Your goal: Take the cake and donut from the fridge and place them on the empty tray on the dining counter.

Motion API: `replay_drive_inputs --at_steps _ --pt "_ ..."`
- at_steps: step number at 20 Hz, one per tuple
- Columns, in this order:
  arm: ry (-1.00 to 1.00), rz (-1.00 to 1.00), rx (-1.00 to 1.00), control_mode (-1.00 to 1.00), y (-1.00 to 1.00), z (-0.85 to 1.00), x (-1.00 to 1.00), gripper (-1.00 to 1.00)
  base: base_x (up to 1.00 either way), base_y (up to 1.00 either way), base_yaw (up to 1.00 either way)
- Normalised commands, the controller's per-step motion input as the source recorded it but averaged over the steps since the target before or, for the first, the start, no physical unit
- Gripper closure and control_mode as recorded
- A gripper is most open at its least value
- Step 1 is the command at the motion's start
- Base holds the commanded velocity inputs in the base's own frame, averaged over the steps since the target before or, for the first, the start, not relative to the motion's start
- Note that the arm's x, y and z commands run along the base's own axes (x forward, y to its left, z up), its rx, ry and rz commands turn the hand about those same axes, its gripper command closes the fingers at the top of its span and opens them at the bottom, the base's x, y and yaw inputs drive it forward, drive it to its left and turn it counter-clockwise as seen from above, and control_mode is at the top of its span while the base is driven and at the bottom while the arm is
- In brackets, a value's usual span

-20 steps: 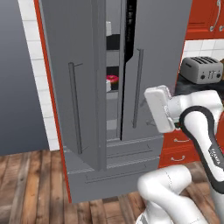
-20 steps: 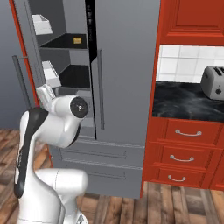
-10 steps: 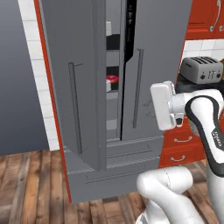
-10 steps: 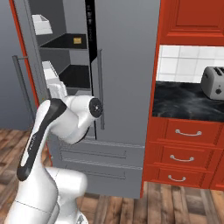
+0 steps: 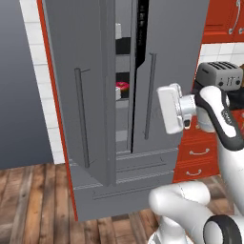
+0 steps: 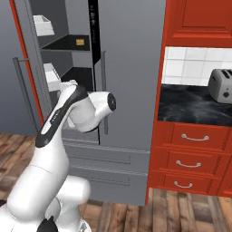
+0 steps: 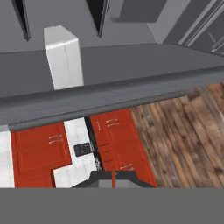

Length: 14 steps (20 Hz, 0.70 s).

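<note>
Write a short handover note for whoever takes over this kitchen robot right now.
Jaws: shut, nothing in them, raised in front of the fridge.
Things: the fridge's left door stands open. The donut sits on a shelf inside; the cake sits on a higher shelf.
Done: the fridge is opened; neither item has been picked up.
Left: open the jaws, reach in, take the cake and the donut, and carry each to the tray on the dining counter.
</note>
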Motion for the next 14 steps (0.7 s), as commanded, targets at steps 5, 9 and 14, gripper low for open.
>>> replay_drive_inputs --at_steps 5,9,14 --pt "0.01 0.15 0.01 -1.0 0.0 -0.01 0.64 1.0 0.0 0.0 0.0" --pt "-0.03 0.13 0.08 -1.0 0.0 -0.14 0.5 1.0 0.0 0.0 0.0" --pt "-0.11 0.13 0.13 -1.0 0.0 -0.33 0.33 1.0 0.0 0.0 0.0"
